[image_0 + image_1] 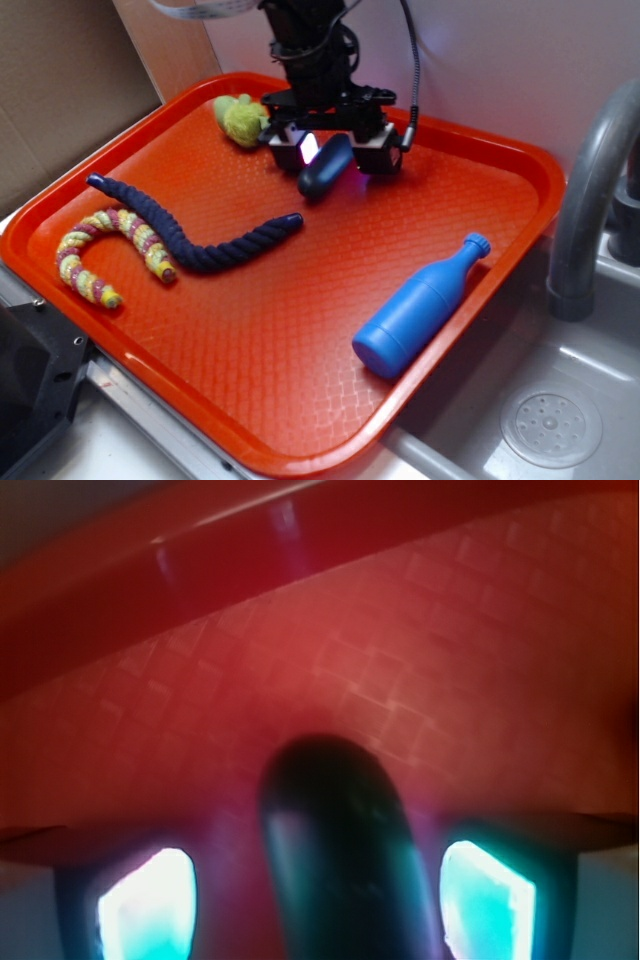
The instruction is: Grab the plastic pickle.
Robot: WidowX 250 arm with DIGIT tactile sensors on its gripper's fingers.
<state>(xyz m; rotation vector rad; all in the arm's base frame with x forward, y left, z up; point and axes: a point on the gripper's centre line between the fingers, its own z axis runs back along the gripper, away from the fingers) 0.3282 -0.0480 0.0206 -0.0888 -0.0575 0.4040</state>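
**Desk:** What's on your wrist feed right now?

**Me:** I've got the plastic pickle point(345, 865) dead centre, dark and blurry, its rounded end pointing up the frame, running off the bottom edge. My claw point(318, 905) straddles it: one glowing pad point(147, 905) on the left of the picture, another on the right, both lit bright cyan-white.

**Desk:** Are the pads touching it?

**Me:** Not yet. I see a dim strip between each pad and the pickle.

**Desk:** Background?

**Me:** Orange-red tray point(400, 650), diamond-textured floor, with its raised glossy rim curving across the top.
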